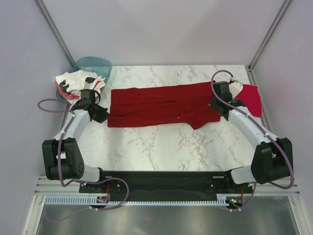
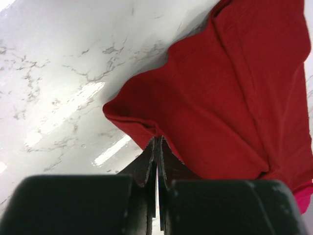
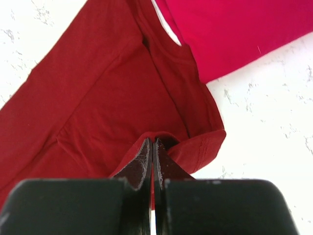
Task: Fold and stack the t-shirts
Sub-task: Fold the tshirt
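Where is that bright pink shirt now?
From above, the pink shirt lies far right on the table, just right of the right gripper and beside the dark red shirt.

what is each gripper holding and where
Both are shut on the dark red t-shirt: the left gripper pinches its edge near the left-end corner, the right gripper the hemmed fold at its right end.

Both arms reach forward, left claw [image 2: 155,147] and right claw [image 3: 152,147] pinched shut.

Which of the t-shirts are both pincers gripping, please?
The dark maroon-red t-shirt, held at both ends; the crimson-pink one lies at the right, the white ones bunched by the basin.
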Controlling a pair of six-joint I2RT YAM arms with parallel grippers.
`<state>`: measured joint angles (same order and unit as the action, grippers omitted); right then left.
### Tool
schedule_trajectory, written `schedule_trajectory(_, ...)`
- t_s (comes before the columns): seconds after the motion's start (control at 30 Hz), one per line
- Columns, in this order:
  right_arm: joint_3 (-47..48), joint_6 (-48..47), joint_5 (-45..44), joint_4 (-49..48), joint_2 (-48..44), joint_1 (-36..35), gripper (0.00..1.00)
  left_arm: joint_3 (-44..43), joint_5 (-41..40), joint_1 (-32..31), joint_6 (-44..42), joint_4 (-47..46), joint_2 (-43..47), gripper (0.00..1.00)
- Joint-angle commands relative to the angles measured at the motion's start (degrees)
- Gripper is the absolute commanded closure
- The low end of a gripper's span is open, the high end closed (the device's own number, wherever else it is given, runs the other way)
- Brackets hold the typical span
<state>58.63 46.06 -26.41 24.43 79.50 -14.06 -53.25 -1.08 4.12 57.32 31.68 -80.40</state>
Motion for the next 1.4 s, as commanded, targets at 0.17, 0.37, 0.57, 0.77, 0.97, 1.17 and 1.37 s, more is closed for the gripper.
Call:
schedule_trajectory(0.17, 7.5, 1.0, 1.6, -0.2, 6.4, 1.9, 0.99, -6.6, -0.8, 0.1, 4.2, 0.7, -5.6, 0.98)
schedule_trajectory(0.37, 10.8, 1.6, 2.8, -0.1, 10.8, 2.8, 1.0, -9.8, 0.9, 0.2, 5.4, 0.6, -10.4, 0.98)
schedule_trajectory(0.57, 13.2, 2.2, 3.6, -0.1, 13.0, 3.8, 1.0, -12.6, 0.7, 0.3, 6.5, 0.7, -12.0, 0.98)
schedule_trajectory(0.77, 16.0, 2.9, 4.6, -0.2, 14.5, 4.4, 1.0, -15.6, 0.9, 0.3, 7.0, 1.2, -13.9, 0.98)
schedule_trajectory(0.97, 18.1, 3.6, 5.3, -0.3, 16.7, 5.1, 0.97, -18.0, 0.9, 0.6, 7.2, 1.5, -16.7, 0.98)
schedule_trajectory(1.17, 18.5, 3.2, 6.6, -2.4, 19.2, 5.4, 0.24, -21.8, 0.6, 0.7, 6.1, 1.3, -20.5, 0.57)
schedule_trajectory(1.37, 9.4, 1.2, 6.5, -6.6, 12.0, 5.5, 0.14, -18.0, -0.8, 0.0, 4.9, 0.2, -15.1, 0.41)
